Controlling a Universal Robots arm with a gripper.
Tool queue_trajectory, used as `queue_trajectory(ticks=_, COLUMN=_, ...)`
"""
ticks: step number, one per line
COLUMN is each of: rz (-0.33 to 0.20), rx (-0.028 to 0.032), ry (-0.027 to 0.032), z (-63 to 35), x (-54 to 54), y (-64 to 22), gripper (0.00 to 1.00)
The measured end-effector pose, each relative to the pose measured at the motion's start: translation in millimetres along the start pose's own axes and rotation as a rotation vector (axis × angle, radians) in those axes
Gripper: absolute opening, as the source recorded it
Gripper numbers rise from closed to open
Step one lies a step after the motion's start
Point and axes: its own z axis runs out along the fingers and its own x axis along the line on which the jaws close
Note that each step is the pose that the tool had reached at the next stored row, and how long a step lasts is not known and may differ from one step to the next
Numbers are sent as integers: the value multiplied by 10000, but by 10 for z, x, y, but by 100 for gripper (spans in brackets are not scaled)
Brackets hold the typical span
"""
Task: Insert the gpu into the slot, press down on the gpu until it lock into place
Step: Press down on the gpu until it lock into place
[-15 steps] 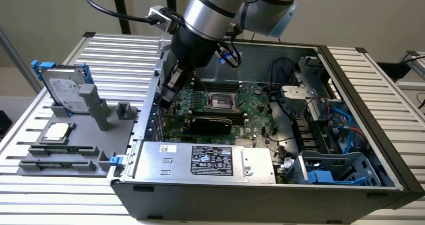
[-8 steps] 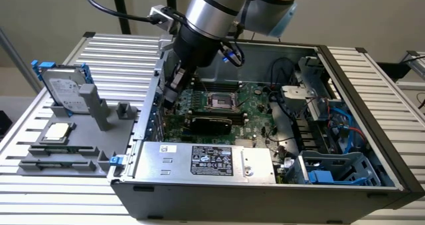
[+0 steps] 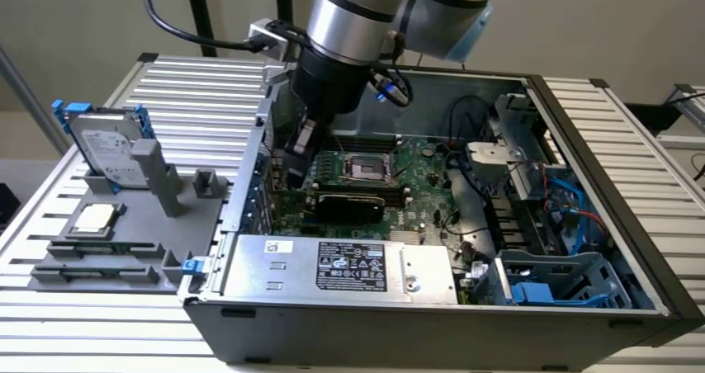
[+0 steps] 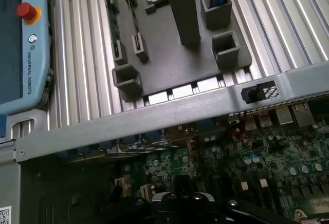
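The arm reaches down into the open computer case [image 3: 573,224], its gripper [image 3: 300,146] low over the green motherboard [image 3: 430,183] near the case wall on the exterior view's left. The gripper is pressed together; it pinches nothing. The gpu [image 3: 343,204] stands upright on the motherboard, a black card just in front of the CPU socket [image 3: 366,168] and behind the silver power-supply box [image 3: 342,267]. The gripper stands just beside the card's end on the exterior view's left. The slot itself cannot be made out. Outside the case, on the ribbed metal surface [image 3: 198,84], a grey fixture tray [image 3: 121,241] holds 1 hard drive [image 3: 101,146] standing upright. In the wrist view, a teach pendant [image 4: 23,49] lies beside that tray.
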Motion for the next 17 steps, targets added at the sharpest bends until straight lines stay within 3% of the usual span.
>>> queue_trajectory(ticks=2, rz=-22, rx=270, ry=-109, z=0, x=-1, y=-3, gripper=11)
queue_trajectory(ticks=6, rz=-116, rx=691, ry=-370, z=-2, x=-2, y=-8, gripper=11)
queue_trajectory(ticks=17, rz=-517, rx=1565, ry=-1372, z=-5, x=-4, y=-18, gripper=11)
